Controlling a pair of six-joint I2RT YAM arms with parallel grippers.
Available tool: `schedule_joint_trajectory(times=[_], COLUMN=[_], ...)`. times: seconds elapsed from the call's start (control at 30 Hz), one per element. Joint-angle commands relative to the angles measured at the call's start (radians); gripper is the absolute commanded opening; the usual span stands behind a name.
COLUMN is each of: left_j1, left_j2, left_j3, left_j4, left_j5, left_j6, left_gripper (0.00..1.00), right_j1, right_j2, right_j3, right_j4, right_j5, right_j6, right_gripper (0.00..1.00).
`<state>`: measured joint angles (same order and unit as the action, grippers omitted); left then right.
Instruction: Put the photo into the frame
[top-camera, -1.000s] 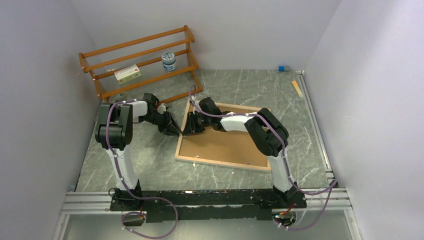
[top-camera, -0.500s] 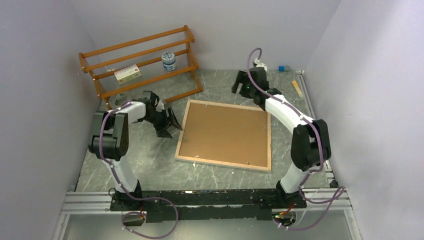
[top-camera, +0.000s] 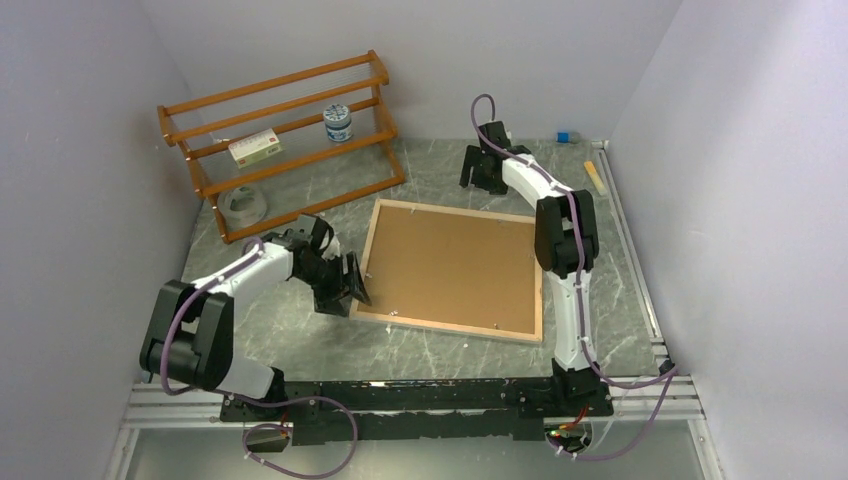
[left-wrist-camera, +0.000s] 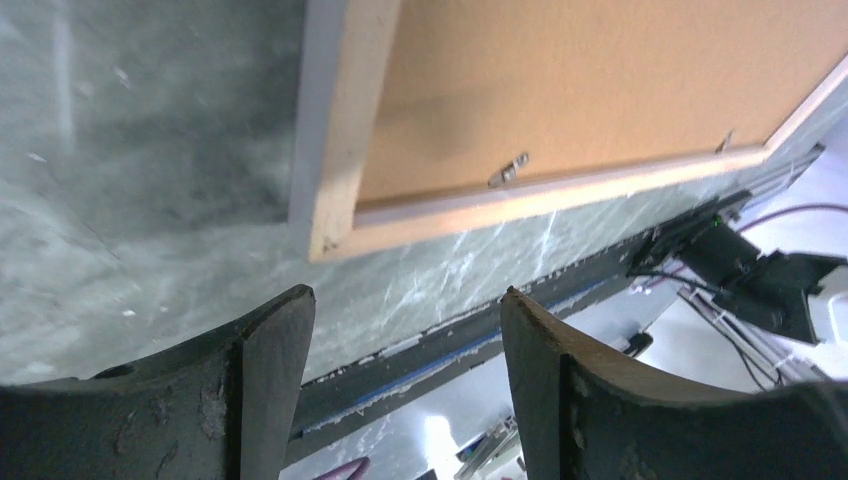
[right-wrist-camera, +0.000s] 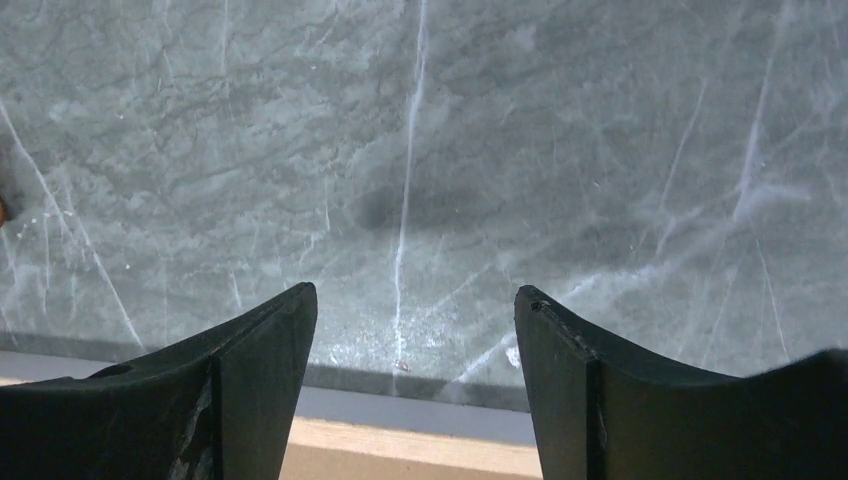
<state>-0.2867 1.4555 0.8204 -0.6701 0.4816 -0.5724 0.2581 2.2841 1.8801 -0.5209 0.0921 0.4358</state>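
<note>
At near-left corner of frame (top-camera: 450, 328): left gripper (top-camera: 350, 285) wide, empty, nearer; right gripper (top-camera: 476, 175) wide, empty, past far edge.

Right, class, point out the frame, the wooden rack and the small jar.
frame (top-camera: 446, 328), top external view, on its near wooden rim.
wooden rack (top-camera: 300, 163), top external view, on a lower slat.
small jar (top-camera: 338, 124), top external view, on its side wall.
</note>
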Motion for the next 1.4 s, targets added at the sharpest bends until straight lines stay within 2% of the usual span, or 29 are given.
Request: schedule_joint_trajectory(times=[0.0,0.27,0.43,0.57,0.7,0.8,1.13,1.37], left_j1=[-0.04,-0.092,-0.092,-0.089,-0.067,-0.035,-0.001,0.006], left_j2=[-0.066,0.005,0.018,0.021,0.017,0.027,0.103,0.235], left_j3=[-0.05,-0.119,-0.099,-0.123,-0.172,-0.165,-0.036,0.11], left_j4=[-0.003,0.184,0.263,0.379,0.493,0.52,0.506,0.537], left_j5=[0.062,0.159,0.029,0.011,0.047,0.068,0.068,0.097], left_j6=[-0.025,-0.076,-0.16,-0.22,-0.251,-0.269,-0.265,-0.315], left_gripper=[0.73,0.74,0.75,0.76,0.77,0.78,0.75,0.71], right_j1=[-0.006,-0.033,-0.043,-0.045,-0.053,-0.059,-0.071,-0.074], right_j2=[0.037,0.03,0.024,-0.01,-0.083,-0.159,-0.369,-0.422], right_j3=[0.118,0.05,0.014,-0.047,-0.181,-0.298,-0.591,-0.671], right_j4=[-0.09,-0.06,-0.09,-0.136,-0.121,-0.077,0.047,0.148], right_j5=[-0.015,-0.164,-0.227,-0.199,-0.236,-0.273,-0.297,-0.398], right_j6=[-0.03,-0.036,-0.04,-0.013,0.011,0.035,0.098,0.109], right_gripper=[0.75,0.8,0.8,0.77,0.78,0.78,0.78,0.78])
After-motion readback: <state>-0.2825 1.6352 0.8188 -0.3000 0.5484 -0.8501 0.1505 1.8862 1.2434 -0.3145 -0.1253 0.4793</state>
